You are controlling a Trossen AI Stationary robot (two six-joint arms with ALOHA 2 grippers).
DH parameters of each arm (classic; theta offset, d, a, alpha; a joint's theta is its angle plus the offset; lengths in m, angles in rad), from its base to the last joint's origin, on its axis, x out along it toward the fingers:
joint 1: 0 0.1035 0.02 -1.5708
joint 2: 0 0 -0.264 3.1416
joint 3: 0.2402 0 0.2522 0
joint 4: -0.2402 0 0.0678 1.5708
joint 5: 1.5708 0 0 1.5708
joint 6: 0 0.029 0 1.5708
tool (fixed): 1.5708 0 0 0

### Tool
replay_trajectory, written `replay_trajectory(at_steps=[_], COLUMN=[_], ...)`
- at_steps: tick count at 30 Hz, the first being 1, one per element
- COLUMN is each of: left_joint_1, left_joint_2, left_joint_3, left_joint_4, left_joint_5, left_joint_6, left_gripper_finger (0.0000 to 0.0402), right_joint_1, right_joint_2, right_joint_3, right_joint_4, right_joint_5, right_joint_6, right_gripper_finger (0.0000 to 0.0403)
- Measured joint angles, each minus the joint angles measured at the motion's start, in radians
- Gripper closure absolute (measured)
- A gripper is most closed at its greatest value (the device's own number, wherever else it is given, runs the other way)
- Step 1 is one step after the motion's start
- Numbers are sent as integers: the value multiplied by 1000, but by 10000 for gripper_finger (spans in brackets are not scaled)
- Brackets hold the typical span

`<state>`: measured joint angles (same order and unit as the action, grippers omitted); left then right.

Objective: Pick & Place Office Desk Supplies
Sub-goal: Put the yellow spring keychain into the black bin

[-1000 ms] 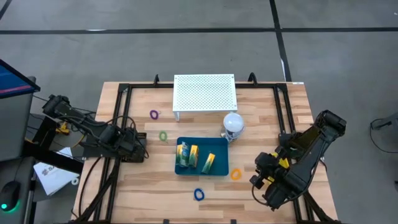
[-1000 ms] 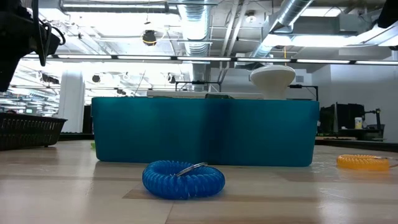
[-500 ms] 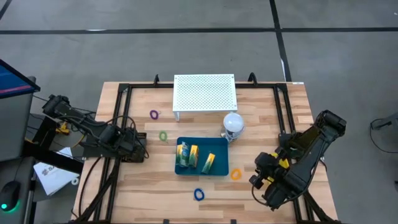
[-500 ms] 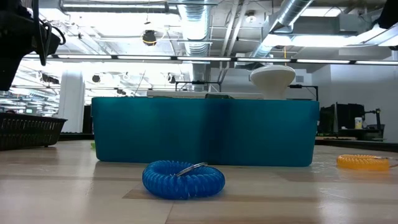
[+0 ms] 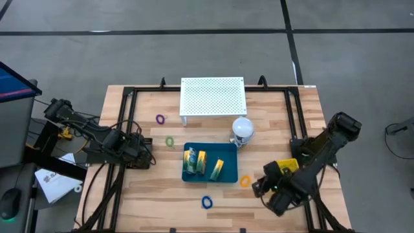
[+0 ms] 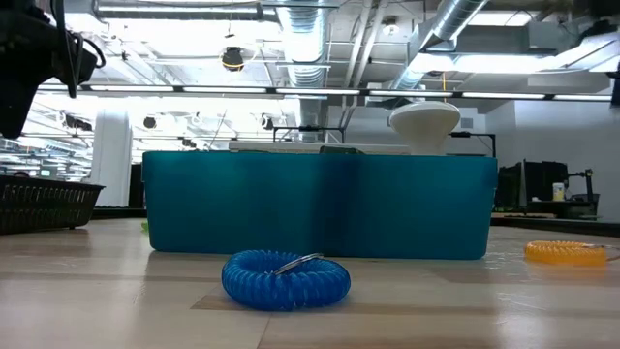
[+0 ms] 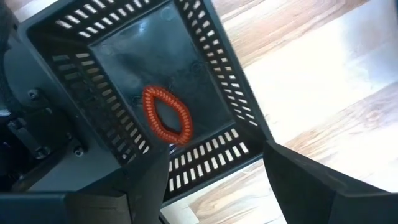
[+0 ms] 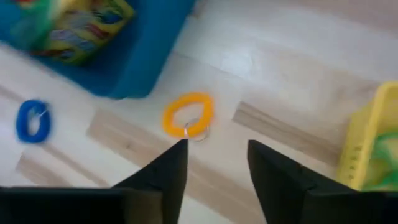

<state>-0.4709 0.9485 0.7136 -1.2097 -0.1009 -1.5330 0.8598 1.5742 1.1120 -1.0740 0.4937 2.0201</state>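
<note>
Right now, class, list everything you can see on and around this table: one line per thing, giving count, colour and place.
Bin: one, blue, table centre.
Packets: three, yellow-green, inside the bin.
Orange loop: one, right of the bin.
Blue loop: one, front of the bin.
Green loop: one, left of the bin.
Purple loop: one, beside the board.
Red loop: one, inside the black basket.
Perforated board: one, white, back centre.
Lamp-like object: one, white, behind the bin.
Left gripper: open, over the basket.
Right gripper: open, near the orange loop.

Low view: blue bin wall hides its contents; right wrist view: yellow basket cut by frame edge, packets blurred, labels unreadable.
</note>
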Motion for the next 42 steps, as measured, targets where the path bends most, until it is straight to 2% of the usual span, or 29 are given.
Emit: replay_trajectory(at_steps=[5, 7, 10, 13, 19, 25, 31, 42], left_joint_1=[0, 0, 0, 0, 0, 0, 0, 0], left_joint_2=[0, 0, 0, 0, 0, 0, 0, 0], left_joint_3=[0, 0, 0, 0, 0, 0, 0, 0], left_joint_4=[23, 31, 46, 59, 75, 75, 75, 93], left_joint_5=[-2, -4, -6, -16, -29, -49, -56, -56], left_joint_6=[18, 18, 28, 33, 33, 37, 37, 37], left_gripper_finger=[149, 149, 151, 155, 159, 158, 160, 160], right_joint_1=[-93, -145, -217, -268, -271, -276, -293, -293], right_joint_2=[-33, -38, -38, -13, 18, 19, 117, 149], right_joint_3=[-84, -94, -110, -125, -128, -127, -126, -140], right_joint_4=[91, 106, 222, 313, 244, 274, 365, 381], right_joint_5=[-72, -83, -98, -186, -250, -254, -310, -286], right_joint_6=[21, -38, -163, -265, -278, -321, -413, -427], right_gripper_finger=[198, 189, 185, 187, 193, 193, 195, 211])
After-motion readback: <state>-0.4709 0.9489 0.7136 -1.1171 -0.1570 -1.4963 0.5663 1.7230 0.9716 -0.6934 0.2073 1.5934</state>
